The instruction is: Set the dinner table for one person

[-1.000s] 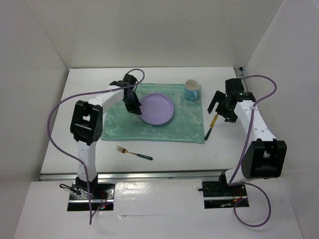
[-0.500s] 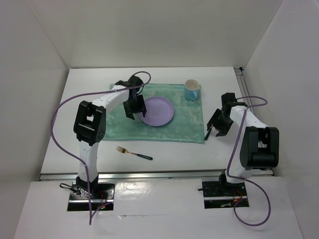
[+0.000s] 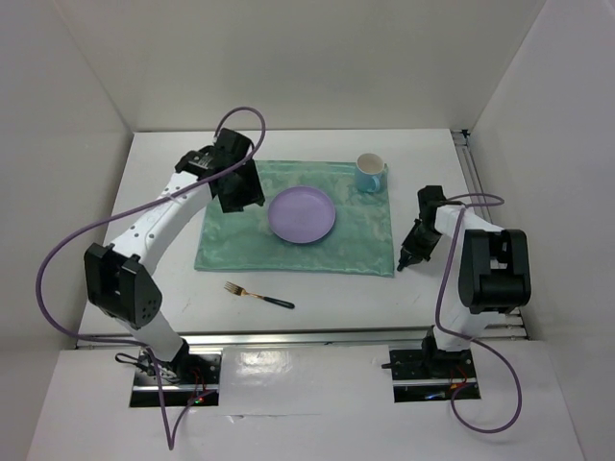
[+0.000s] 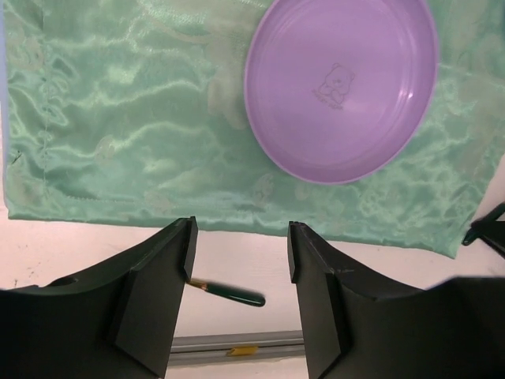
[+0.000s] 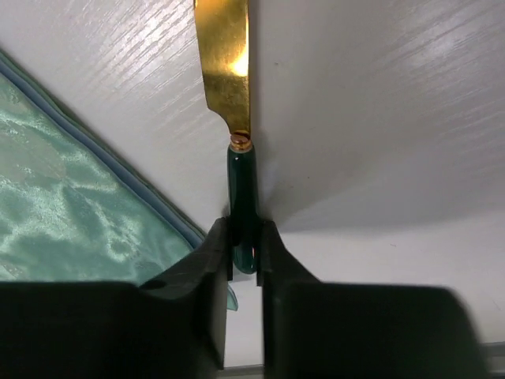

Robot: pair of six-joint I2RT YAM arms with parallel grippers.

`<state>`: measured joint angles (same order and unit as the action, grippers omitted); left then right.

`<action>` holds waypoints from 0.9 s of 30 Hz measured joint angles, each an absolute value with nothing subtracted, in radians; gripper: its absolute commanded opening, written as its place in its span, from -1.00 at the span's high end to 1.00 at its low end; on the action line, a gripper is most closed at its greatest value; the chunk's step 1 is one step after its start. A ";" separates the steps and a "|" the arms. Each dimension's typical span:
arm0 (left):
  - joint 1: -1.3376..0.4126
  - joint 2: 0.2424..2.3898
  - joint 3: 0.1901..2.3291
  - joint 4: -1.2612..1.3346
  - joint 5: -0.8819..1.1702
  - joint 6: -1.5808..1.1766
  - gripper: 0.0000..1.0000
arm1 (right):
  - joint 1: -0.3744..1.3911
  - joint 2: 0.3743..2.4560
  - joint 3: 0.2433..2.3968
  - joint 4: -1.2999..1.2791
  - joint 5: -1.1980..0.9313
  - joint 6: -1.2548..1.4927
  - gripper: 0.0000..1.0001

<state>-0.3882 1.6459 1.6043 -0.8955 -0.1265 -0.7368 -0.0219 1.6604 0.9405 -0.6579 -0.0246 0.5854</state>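
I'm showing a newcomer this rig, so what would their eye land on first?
The purple plate sits in the middle of the teal-green cloth, a blue mug at the cloth's far right corner. Just off the cloth's right edge, the right end effector is shut on the green handle of a gold-bladed knife. A fork lies alone on the dinner table.

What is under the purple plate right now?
The plate sits on the teal-green cloth, which lies on the white table. Anything else directly beneath the plate is covered and cannot be seen.
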 measured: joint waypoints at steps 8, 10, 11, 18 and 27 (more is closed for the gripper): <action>-0.415 1.591 1.419 -0.904 -0.154 -0.774 -0.27 | -0.005 1.605 0.974 -0.700 0.101 0.592 1.00; -0.455 1.548 1.349 -0.913 -0.202 -0.809 -0.27 | 0.017 1.558 1.012 -0.728 0.114 0.573 1.00; -0.480 1.527 1.320 -0.915 -0.222 -0.825 -0.25 | 0.038 1.535 1.039 -0.741 0.113 0.563 1.00; -0.574 1.455 1.140 -0.908 -0.242 -0.953 -0.10 | 0.282 1.481 1.131 -0.754 0.048 0.537 1.00; -0.625 1.407 1.026 -0.895 -0.226 -1.073 -0.21 | 0.355 1.646 1.131 -0.746 0.002 0.536 1.00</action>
<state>-0.6254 1.4067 1.0256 -0.8951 -0.2264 -1.0733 0.3546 1.6463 1.1313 -0.7460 0.0025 0.5358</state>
